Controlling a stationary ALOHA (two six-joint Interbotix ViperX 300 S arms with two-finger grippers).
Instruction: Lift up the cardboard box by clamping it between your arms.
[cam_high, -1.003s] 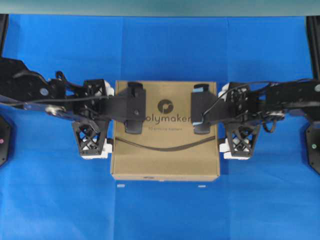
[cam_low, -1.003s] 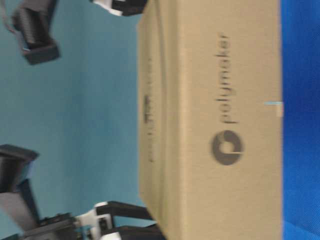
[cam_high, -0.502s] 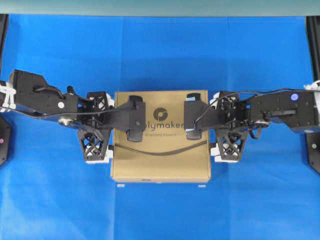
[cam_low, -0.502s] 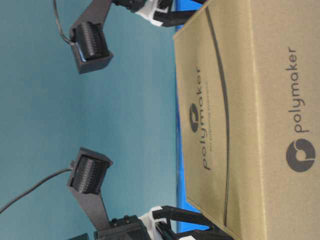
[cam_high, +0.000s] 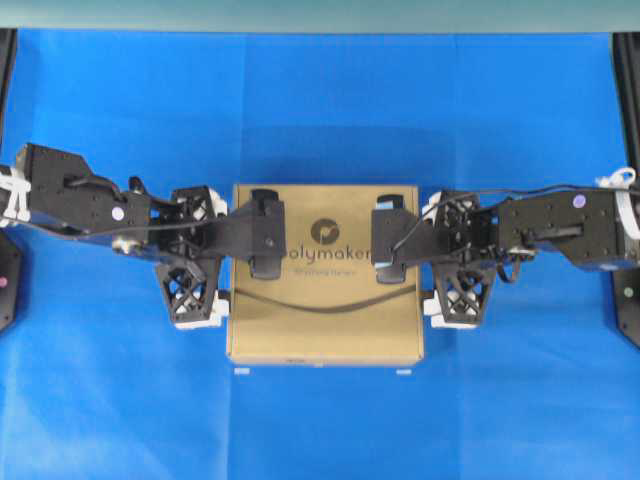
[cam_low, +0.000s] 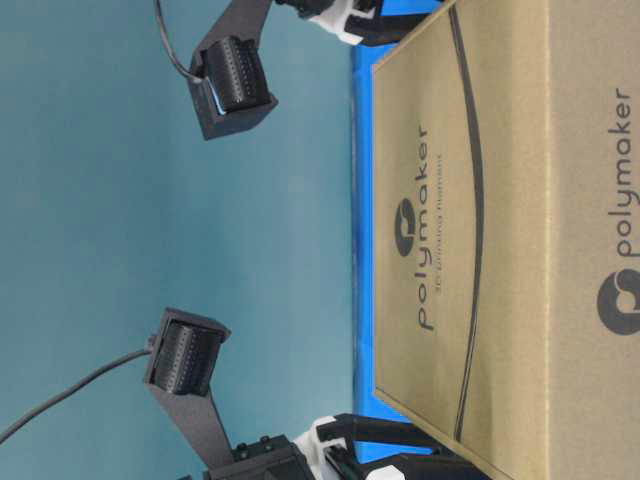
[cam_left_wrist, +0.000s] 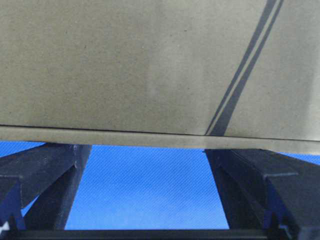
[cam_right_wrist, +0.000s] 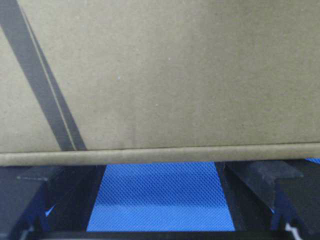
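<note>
Cardboard box between two black arms

The flat brown cardboard box (cam_high: 325, 300), printed with a round logo, "polymaker" and a curved dark line, sits level on blue cloth. The left arm (cam_high: 90, 205) and right arm (cam_high: 560, 230) flank its sides, jaws spread wide against its edges.

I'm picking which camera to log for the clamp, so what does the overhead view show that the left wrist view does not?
Overhead only: the whole box with its logo and "polymaker" print, both arms, the left gripper and right gripper open against opposite sides, and the blue cloth all round. Left wrist only: a close look at the box's lower edge with the fingers reaching beneath it. Both: brown cardboard, the curved dark line, blue cloth.
</note>
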